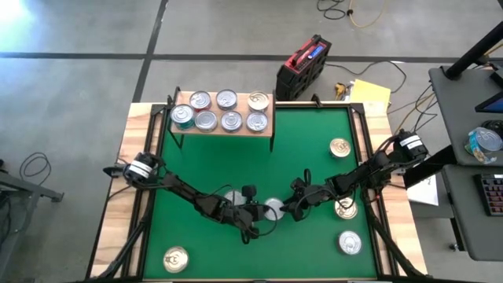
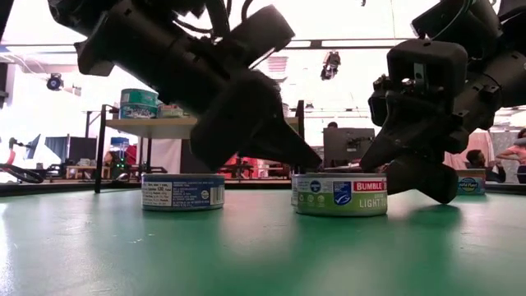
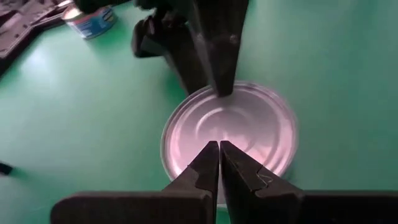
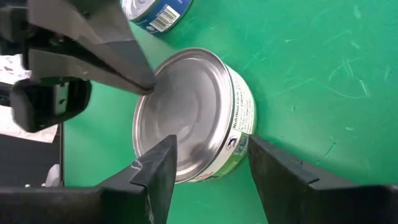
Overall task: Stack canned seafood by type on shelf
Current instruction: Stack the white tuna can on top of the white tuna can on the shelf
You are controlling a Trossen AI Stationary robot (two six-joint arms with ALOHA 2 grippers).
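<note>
Item: flat round silver-lidded green-labelled tin, rigid, slick-sided, between my right gripper open fingers; take rim at three and nine o'clock. Left gripper clenched empty, tips on lid.

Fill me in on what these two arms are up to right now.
Both arms meet over one silver-topped tin in the middle of the green mat. The left gripper, shut, presses its tips on the lid, while the right gripper stands open astride the tin's edge, one finger over the lid, one outside the wall. Seven tins already sit on the small wooden shelf at the back; five more lie around the mat.
</note>
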